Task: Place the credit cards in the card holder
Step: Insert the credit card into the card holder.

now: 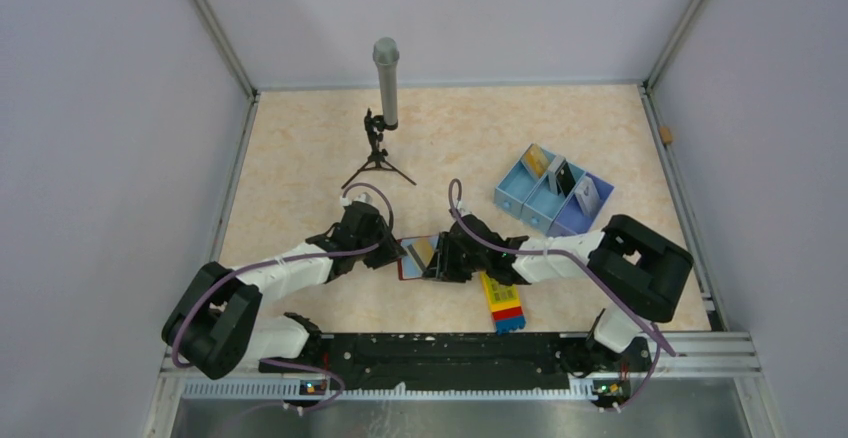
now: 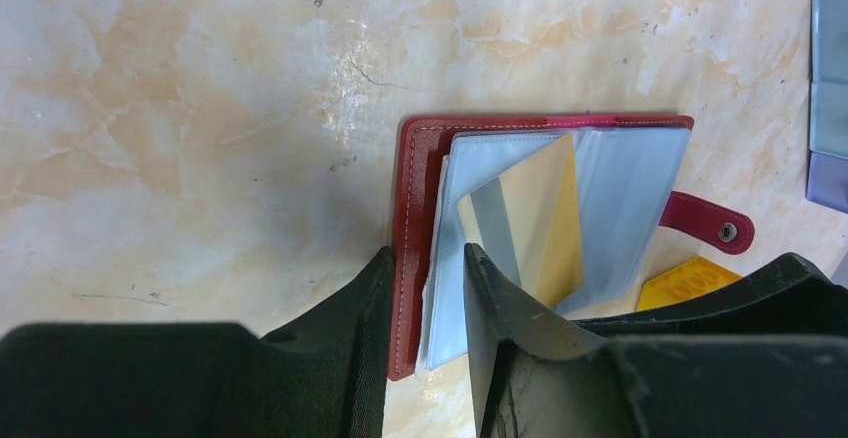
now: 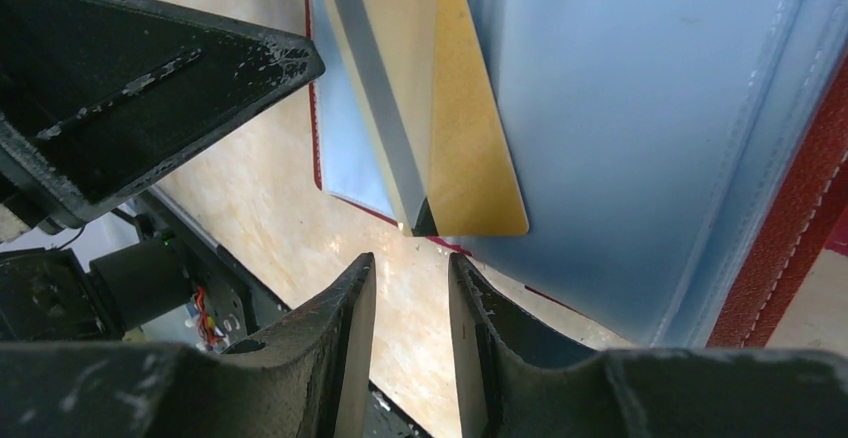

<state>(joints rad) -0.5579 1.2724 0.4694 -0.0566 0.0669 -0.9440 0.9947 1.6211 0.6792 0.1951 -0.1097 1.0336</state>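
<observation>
only wrist views tell, left tool (image 2: 428, 253) astride card holder (image 2: 410, 178), grip unclear, right tool (image 3: 412, 260) parted, empty, near gold card (image 3: 455, 118)

One card (image 2: 528, 220) lies on the card holder (image 2: 412, 188).

A grey cylinder (image 1: 386, 78) stands upright on a little black tripod (image 1: 376, 161) toward the back of the marbled beige table (image 1: 300, 158). Off to the right sits a light-blue tray (image 1: 511, 198) with three compartments, set at an angle. Nearer the front lies a block (image 1: 503, 301) striped yellow, red and blue. There's a small brown thing (image 1: 666, 137) at the table's right edge; I can't tell what it is.
</observation>
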